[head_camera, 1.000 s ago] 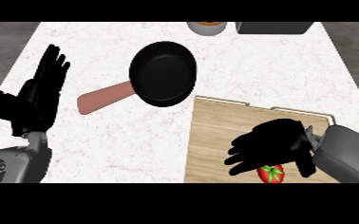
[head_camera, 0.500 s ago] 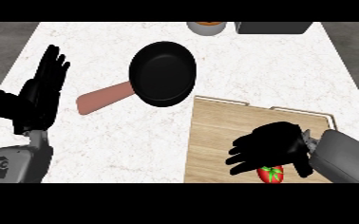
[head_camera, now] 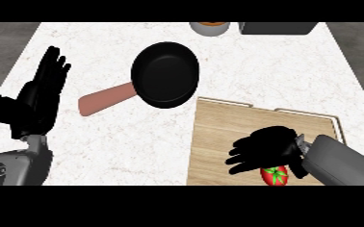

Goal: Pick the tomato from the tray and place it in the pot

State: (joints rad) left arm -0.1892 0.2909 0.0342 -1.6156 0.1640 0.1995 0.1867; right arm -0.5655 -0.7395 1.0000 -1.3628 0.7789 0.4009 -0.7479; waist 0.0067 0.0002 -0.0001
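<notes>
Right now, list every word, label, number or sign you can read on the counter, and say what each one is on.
None can be read.
The black pan and its reddish handle carry no markings.
The wooden tray, the tomato, the cup and the grey box at the far edge show no writing either.

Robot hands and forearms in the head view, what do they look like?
Both are the same design: a smooth grey forearm ending in a black robot hand with slim fingers and a thumb. The left robot hand shows at the left edge, the right robot hand at lower right. No cables or markings show.
</notes>
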